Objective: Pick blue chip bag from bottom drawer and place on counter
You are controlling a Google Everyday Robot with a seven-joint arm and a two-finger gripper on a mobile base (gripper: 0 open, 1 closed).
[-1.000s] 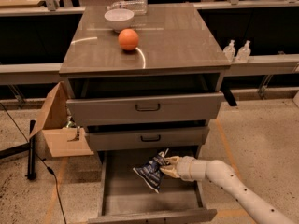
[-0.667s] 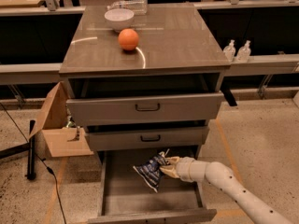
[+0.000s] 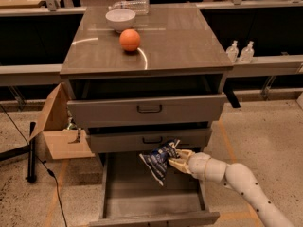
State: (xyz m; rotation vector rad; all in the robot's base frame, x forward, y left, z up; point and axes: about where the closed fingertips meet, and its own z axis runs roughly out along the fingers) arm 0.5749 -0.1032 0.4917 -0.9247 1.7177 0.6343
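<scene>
The blue chip bag (image 3: pixel 158 160), dark blue crumpled foil with white lettering, hangs in my gripper (image 3: pixel 174 160) above the open bottom drawer (image 3: pixel 151 200). The gripper is shut on the bag's right edge. It comes in from the lower right on a white arm, in front of the middle drawer (image 3: pixel 147 139). The bag is lifted off the drawer floor. The counter (image 3: pixel 180 41) is the glossy grey-brown top of the cabinet, well above the gripper.
An orange ball (image 3: pixel 129 39) and a white bowl (image 3: pixel 120 19) sit on the counter's back left, a clear plastic bottle (image 3: pixel 127 5) behind them. The top drawer (image 3: pixel 147 109) is partly pulled out. A cardboard box (image 3: pixel 59 129) stands left of the cabinet. Two small bottles (image 3: pixel 239 51) stand on the right ledge.
The gripper has risen a little with the blue chip bag, so the bag hangs higher above the bottom drawer. Nothing else has moved.
</scene>
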